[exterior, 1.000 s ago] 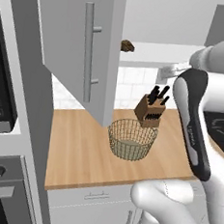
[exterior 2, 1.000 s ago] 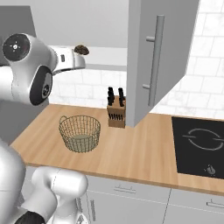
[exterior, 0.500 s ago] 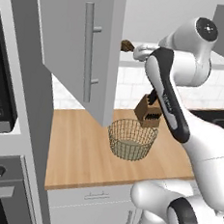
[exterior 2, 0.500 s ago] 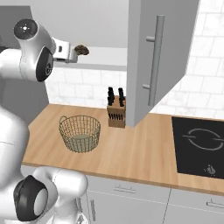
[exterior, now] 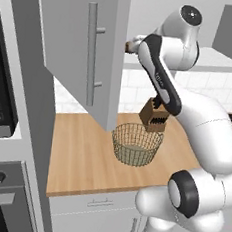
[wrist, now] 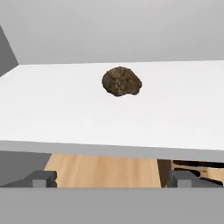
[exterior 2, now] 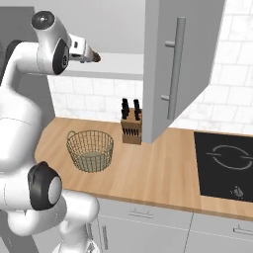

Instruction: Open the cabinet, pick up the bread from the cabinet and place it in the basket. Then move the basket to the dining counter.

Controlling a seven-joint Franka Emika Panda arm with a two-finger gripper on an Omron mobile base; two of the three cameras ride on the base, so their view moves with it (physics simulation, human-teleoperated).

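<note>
1. Bread, a small dark brown rounded lump (wrist: 122,81), lies on the pale flat shelf (wrist: 65,109) of the wall cabinet, whose flat light-grey door (exterior: 84,49) with a long silver bar handle stands swung open
2. Risk, judged: the lump is rounded and sits loose on a smooth shelf, so a finger arriving off-centre would likely push it deeper into the cabinet or roll it aside rather than trap it
3. Risk, judged: the approach is level with the shelf's front edge, so an entry set too low could strike that edge with the fingers
4. Risk, judged: the open door hangs just beside the arm's path, and a wide swing on withdrawal could catch it
5. White arm's two-finger gripper (wrist: 111,178) faces the shelf, short of the bread; its jaws are spread to their widest, released, holding and touching nothing
6. Round tan-gold wire-mesh basket (exterior 2: 90,149) waits on the wood worktop (exterior 2: 163,173) below, beside a brown wooden knife block (exterior 2: 131,128)
</note>
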